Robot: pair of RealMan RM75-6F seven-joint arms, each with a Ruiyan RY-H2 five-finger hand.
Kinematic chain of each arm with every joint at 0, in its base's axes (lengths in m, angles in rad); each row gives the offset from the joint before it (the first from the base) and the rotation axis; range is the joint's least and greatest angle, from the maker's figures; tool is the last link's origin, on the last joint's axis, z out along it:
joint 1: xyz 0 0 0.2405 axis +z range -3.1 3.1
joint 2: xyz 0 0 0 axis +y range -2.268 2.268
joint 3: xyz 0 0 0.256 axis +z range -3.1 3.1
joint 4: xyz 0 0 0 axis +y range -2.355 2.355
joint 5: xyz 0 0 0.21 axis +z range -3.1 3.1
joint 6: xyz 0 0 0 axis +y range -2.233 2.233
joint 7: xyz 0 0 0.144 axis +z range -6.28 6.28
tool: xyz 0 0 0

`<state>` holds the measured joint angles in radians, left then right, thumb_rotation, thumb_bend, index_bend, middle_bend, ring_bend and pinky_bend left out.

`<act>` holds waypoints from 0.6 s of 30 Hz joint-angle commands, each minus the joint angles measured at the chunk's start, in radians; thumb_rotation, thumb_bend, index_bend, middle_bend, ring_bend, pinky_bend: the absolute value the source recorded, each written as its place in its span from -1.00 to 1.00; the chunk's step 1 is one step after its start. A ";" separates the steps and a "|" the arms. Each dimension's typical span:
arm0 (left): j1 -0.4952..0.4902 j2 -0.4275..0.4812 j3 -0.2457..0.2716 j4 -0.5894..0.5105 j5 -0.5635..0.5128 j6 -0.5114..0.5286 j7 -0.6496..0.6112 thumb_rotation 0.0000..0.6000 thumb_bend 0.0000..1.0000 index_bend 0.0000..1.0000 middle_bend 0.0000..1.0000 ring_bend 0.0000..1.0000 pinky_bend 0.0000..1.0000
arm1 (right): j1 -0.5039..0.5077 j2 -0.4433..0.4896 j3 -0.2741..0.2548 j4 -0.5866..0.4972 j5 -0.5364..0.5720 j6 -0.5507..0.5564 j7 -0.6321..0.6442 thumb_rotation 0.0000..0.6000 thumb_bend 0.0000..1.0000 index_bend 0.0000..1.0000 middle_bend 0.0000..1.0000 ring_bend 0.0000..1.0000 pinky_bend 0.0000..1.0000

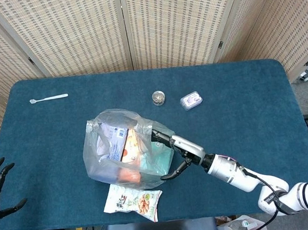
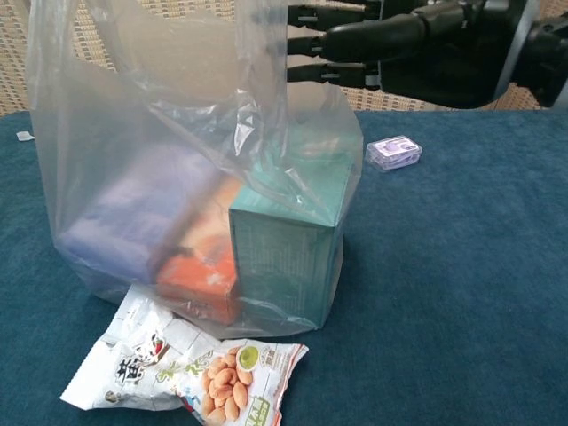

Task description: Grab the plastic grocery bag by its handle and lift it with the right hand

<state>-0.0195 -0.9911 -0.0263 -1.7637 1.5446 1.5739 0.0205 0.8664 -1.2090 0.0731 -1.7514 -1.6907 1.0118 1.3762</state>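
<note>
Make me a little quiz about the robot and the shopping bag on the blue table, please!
1. True or false: the right hand is holding the plastic bag up in the air.
2. What lies on the table just in front of the bag? A) a spoon B) a snack packet C) a cup
3. Fill in: the box at the bag's right side, seen through the plastic, is coloured ____.

Key:
1. False. The bag sits on the table; the hand's spread fingers are only at its top edge.
2. B, the snack packet.
3. Teal: the teal box.

Clear plastic grocery bag (image 1: 126, 149) of boxes, upright mid-table, handles up, mouth open
</note>
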 commanded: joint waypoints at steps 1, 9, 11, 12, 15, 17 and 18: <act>0.003 0.003 0.000 -0.002 0.001 0.005 -0.001 1.00 -1.00 -0.71 -0.96 -0.84 -1.00 | 0.028 -0.026 0.015 0.013 0.019 -0.028 0.012 1.00 -0.95 -1.00 -1.00 -1.00 -0.91; 0.015 0.012 0.003 -0.002 -0.002 0.016 -0.008 1.00 -1.00 -0.71 -0.96 -0.84 -1.00 | 0.076 -0.063 0.038 0.037 0.042 -0.065 0.010 1.00 -0.95 -1.00 -0.95 -1.00 -0.91; 0.017 0.014 0.003 -0.001 -0.004 0.017 -0.010 1.00 -1.00 -0.71 -0.96 -0.84 -1.00 | 0.081 -0.074 0.047 0.046 0.061 -0.069 0.004 1.00 -0.95 -1.00 -0.92 -1.00 -0.91; 0.017 0.015 0.003 -0.001 -0.005 0.016 -0.010 1.00 -1.00 -0.71 -0.96 -0.84 -1.00 | 0.082 -0.081 0.052 0.052 0.072 -0.070 -0.002 1.00 -0.94 -1.00 -0.89 -1.00 -0.91; 0.017 0.017 0.003 0.000 -0.005 0.015 -0.010 1.00 -1.00 -0.71 -0.96 -0.84 -1.00 | 0.083 -0.104 0.067 0.070 0.117 -0.079 -0.030 1.00 -0.91 -1.00 -0.84 -1.00 -0.91; 0.014 0.019 0.000 0.001 -0.008 0.011 -0.013 1.00 -1.00 -0.71 -0.96 -0.84 -1.00 | 0.084 -0.123 0.082 0.084 0.148 -0.083 -0.046 1.00 -0.88 -1.00 -0.79 -0.99 -0.90; 0.010 0.021 -0.003 0.002 -0.011 0.006 -0.019 1.00 -1.00 -0.71 -0.96 -0.83 -1.00 | 0.086 -0.133 0.091 0.093 0.164 -0.087 -0.051 1.00 -0.86 -1.00 -0.76 -0.97 -0.89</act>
<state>-0.0071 -0.9715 -0.0274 -1.7623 1.5356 1.5825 0.0043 0.9493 -1.3236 0.1482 -1.6744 -1.5501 0.9320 1.3394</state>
